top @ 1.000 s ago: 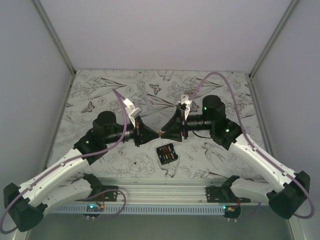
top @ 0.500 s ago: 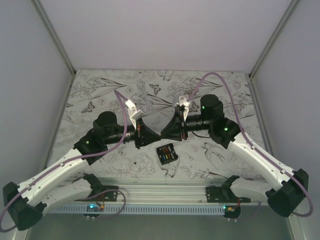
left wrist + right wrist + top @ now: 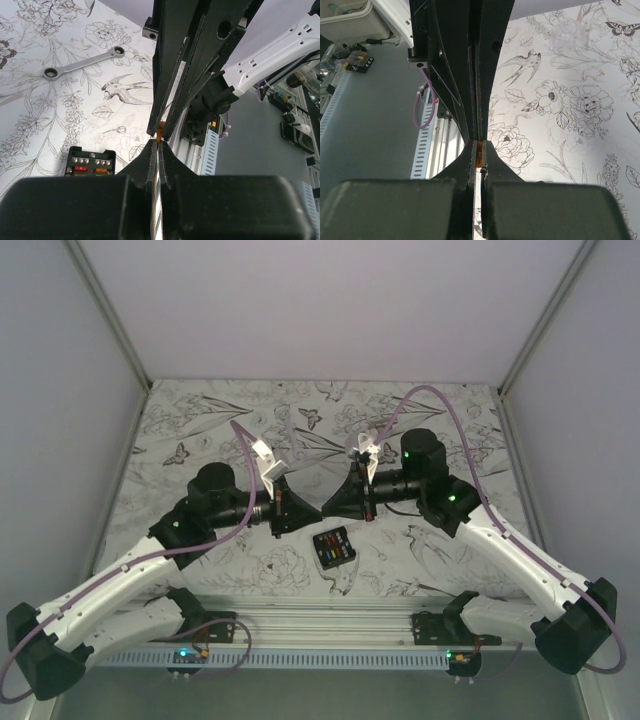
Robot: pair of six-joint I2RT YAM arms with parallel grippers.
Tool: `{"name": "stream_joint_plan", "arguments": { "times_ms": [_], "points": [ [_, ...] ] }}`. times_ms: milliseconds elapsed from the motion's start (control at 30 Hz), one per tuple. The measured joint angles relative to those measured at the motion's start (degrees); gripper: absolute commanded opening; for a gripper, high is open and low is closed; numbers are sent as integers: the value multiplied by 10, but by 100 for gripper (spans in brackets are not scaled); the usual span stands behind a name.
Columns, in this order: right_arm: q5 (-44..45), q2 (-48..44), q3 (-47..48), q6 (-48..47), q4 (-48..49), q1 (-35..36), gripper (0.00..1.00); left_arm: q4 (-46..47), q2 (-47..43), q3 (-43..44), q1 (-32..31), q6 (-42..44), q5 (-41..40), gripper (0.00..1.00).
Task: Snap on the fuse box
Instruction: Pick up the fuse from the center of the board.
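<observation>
Seen from above, the small black square plastic fuse box (image 3: 333,548) lies flat on the flower-printed worktop (image 3: 200,425). It sits just nearer the bases than the spot where the left pincer (image 3: 313,509) and right pincer (image 3: 331,506) meet tip to tip in the air. The left wrist view shows its rows of silvery, red and orange fuses and, well apart, a silver ring wrench (image 3: 82,62). The 2 wrist views show both pincers closed on a tiny orange piece (image 3: 479,150).
</observation>
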Motion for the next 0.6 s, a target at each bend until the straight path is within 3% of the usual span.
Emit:
{"name": "stream_joint_plan", "arguments": {
  "times_ms": [133,233,600],
  "points": [
    [14,0,0,1,-4,0,0,-3,0,-2,-1,0,-23,27],
    [56,1,0,2,-10,5,0,-9,-1,-13,0,-6,-68,32],
    [341,51,-12,73,-34,90,0,-77,-28,-89,48,-76,-257,64]
  ]
}}
